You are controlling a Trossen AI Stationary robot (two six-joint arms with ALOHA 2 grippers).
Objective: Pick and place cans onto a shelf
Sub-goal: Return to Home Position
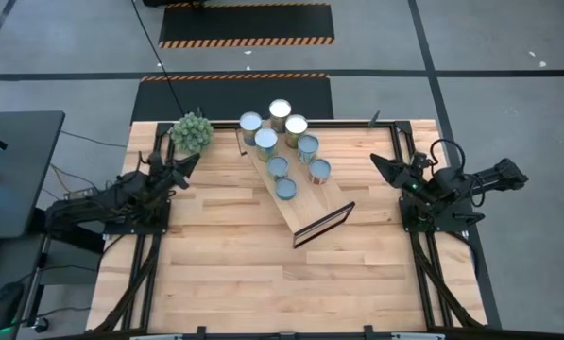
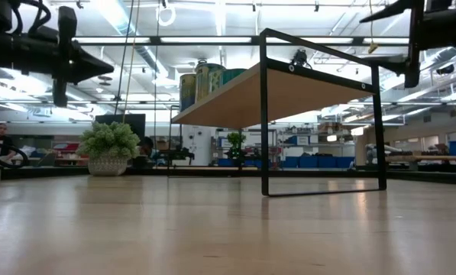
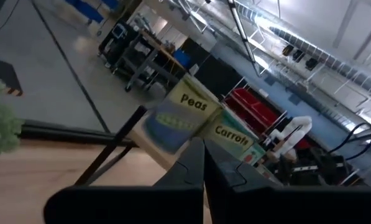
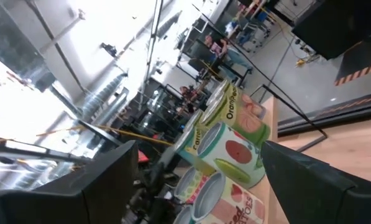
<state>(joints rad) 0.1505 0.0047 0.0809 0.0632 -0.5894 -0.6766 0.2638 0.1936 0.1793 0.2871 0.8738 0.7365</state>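
Note:
Several cans [image 1: 278, 167] with silvery tops stand close together on the far half of the light-wood shelf [image 1: 312, 203]. The shelf is a raised plank on dark frame legs, set slantwise at the table's far middle. The low view shows cans [image 2: 208, 80] on its top. My left gripper [image 1: 191, 159] is shut and empty, held above the table left of the shelf, beside the plant. My right gripper [image 1: 377, 161] is open and empty, held above the table right of the shelf. The cans show ahead of both grippers in the left wrist view [image 3: 179, 118] and the right wrist view [image 4: 232, 146].
A green spiky plant ball [image 1: 192, 132] in a pale pot [image 2: 107, 164] stands at the table's far left, close to my left gripper. The shelf's dark-framed end [image 1: 324, 224] points toward the table's middle. Bare butcher-block top [image 1: 263, 274] lies on the near half.

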